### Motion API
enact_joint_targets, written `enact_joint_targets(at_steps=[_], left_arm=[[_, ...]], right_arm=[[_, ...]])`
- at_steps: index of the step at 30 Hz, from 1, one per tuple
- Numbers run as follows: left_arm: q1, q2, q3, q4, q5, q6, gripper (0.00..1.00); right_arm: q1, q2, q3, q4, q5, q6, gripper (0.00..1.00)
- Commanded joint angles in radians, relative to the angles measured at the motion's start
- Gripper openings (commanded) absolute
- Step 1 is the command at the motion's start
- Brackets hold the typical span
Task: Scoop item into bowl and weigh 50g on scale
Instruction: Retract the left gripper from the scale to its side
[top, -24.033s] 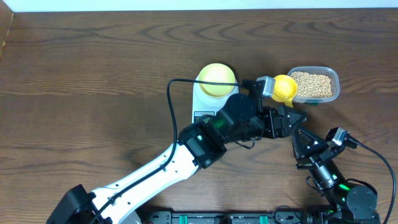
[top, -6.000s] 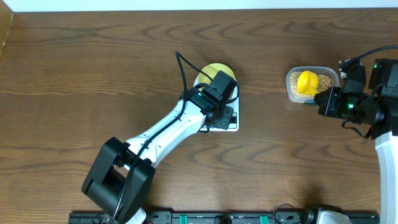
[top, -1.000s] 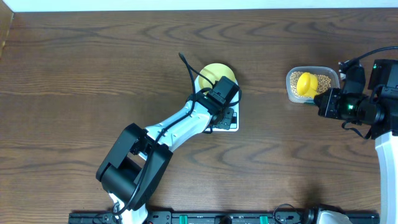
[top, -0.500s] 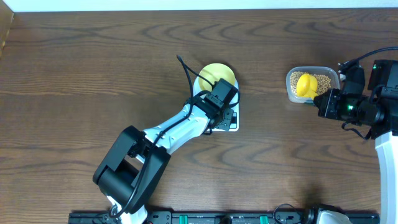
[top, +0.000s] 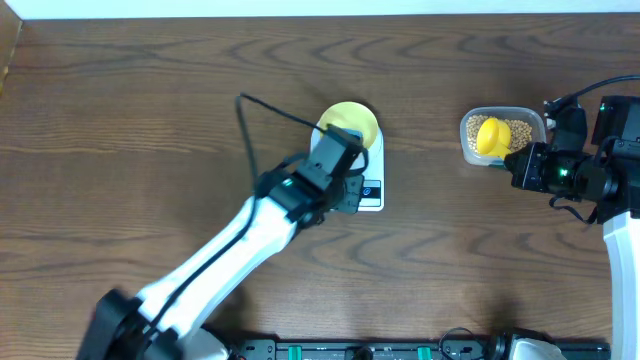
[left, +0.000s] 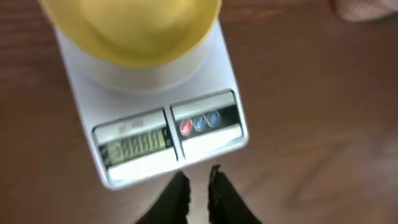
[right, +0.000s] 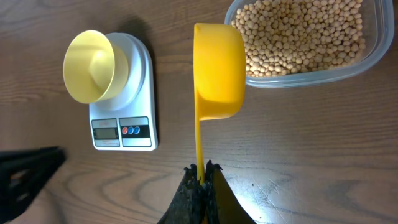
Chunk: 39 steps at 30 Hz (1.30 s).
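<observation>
Left wrist view: we find the left hand (left: 198, 174), fingers slightly apart and empty, just before the scale (left: 155, 93) carrying the bowl (left: 124, 31); the right hand (right: 201, 167) clamps the scoop (right: 217, 68) handle beside the beans (right: 298, 31).

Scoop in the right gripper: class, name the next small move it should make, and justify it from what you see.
Probably lower the scoop into the beans in the clear tub: the right gripper holds it by the handle at the tub's edge, and the bowl on the scale looks empty.
</observation>
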Motion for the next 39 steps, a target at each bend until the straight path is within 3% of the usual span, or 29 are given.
enact_joint_targets(at_steps=[1,8,9,11,18,28,39], left_arm=[[0.002,-0.069,0.011,-0.052,0.010,-0.010,0.24],[0.018,-0.196,0.011,-0.158,0.009,-0.011,0.73],[0.027,-0.211,0.011,-0.166,0.009,-0.011,0.84],[0.060,-0.245,0.011,-0.184,0.009,-0.021,0.93],[0.249,-0.339,0.011,-0.285,0.009,-0.105,0.93],[0.515,-0.366,0.011,-0.389,0.005,-0.107,0.93],[0.566,-0.328,0.011,-0.389,-0.104,-0.100,0.95]], right_arm=[[0.008,-0.013,0.021,-0.001,-0.011,-0.005,0.01],[0.008,-0.013,0.021,-0.004,-0.030,-0.005,0.01],[0.008,-0.013,0.021,-0.006,-0.030,-0.005,0.01],[0.008,-0.013,0.021,-0.010,-0.029,-0.005,0.01],[0.008,-0.013,0.021,-0.019,-0.030,-0.011,0.01],[0.008,-0.013,0.021,-0.006,-0.029,-0.029,0.01],[0.008,-0.013,0.021,0.125,-0.005,-0.100,0.01]])
